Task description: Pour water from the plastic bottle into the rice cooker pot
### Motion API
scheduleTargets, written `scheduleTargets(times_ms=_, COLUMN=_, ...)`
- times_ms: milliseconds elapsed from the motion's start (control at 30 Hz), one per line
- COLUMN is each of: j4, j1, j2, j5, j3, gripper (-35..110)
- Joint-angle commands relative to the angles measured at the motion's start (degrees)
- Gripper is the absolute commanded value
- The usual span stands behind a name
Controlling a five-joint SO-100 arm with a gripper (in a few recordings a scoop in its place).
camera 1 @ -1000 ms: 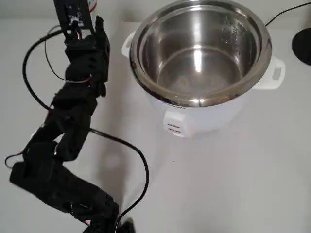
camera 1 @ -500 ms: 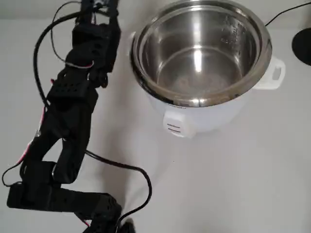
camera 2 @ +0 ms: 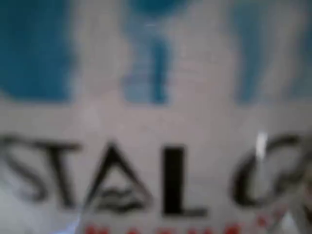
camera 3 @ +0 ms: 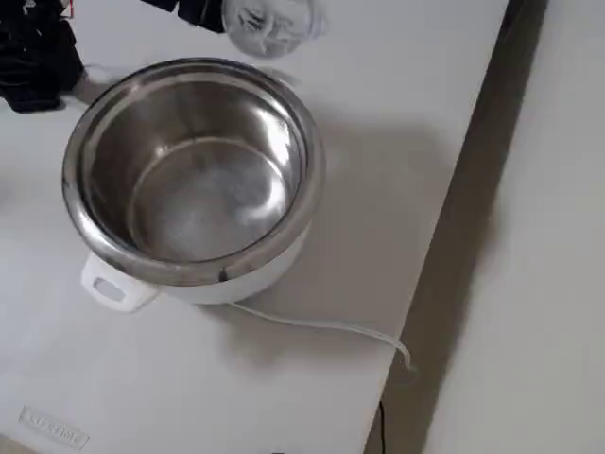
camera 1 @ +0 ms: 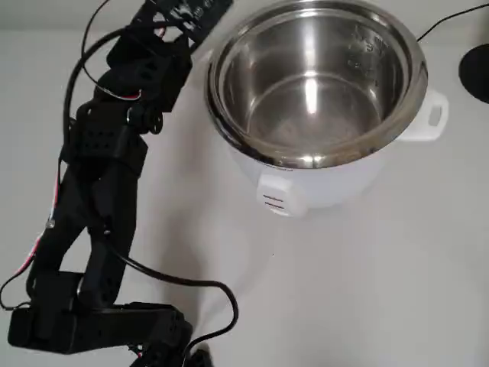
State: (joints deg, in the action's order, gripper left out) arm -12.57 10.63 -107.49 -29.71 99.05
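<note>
Wrist view puts the plastic bottle [camera 2: 156, 146] right up against your lens, its blurred white and blue label with black lettering directly before the pincer. Whether the pincer [camera 1: 183, 15] is spread or pinching the bottle, you cannot tell from any view. In the overhead view the rice cooker pot [camera 1: 313, 84] sits on the white tabletop [camera 1: 367, 283] just right of your pincer.

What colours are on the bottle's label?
The plastic bottle has a white label with blue patches above, black lettering and a hint of red below, clearest in the wrist view.
</note>
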Motion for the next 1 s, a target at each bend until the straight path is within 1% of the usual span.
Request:
scheduleTargets(times_ms=0, j4=-2.2, j1=-2.6, j2=-8.0, j5=9.0, j3=-11.7, gripper=10)
scheduleTargets(times_ms=167, j4=-5.0, j1=-3.4, j2=-8.3, j5=18.3, j3=-13.4, gripper=10)
scheduleTargets(times_ms=500, j4=-9.0, j1=-0.9, j2=-7.0, j5=29.8, j3=-17.9, gripper=10)
scheduleTargets(times_ms=700, j4=-10.5, j1=-4.3, j2=-2.5, j5=38.8, j3=-23.7, gripper=10)
scheduleTargets(times_ms=967, j4=-11.3, j1=-5.2, j2=1.2, j5=44.3, j3=-27.7, gripper=10)
